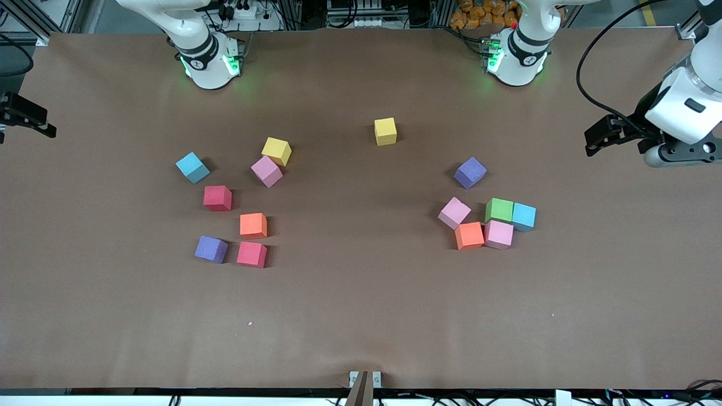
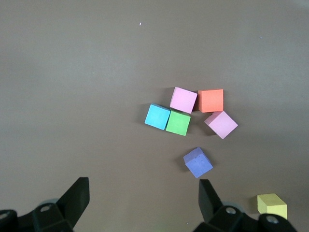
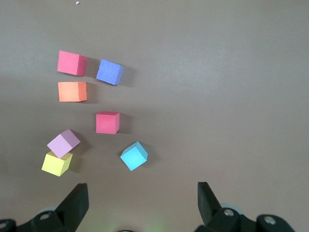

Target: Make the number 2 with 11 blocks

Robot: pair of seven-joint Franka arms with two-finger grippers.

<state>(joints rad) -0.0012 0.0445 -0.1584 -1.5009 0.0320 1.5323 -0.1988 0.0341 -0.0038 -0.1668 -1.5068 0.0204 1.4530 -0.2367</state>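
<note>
On a brown desk point(image 1: 361, 316), the blocks point(image 1: 252, 225) lie scattered in two loose clusters, one toward each arm's end, no digit begun. The left gripper point(image 2: 142, 193) and right gripper point(image 3: 142, 195) wait above, fingers apart. The foam cubes look light and soft; flat opposite faces suit a gentle pinch.

Both arms wait, drawn out to the ends of the table point(image 1: 361, 338). The left claw point(image 1: 599, 137) hangs at about three o'clock in the front view, its dark fingers pointing toward nine o'clock from a white wrist. The right claw point(image 1: 40, 121) shows at nine o'clock, mostly cut by the edge. Each wrist view shows its own claw's fingers point(image 2: 76, 195) point(image 3: 77, 200) spread wide, gripping nothing.
</note>
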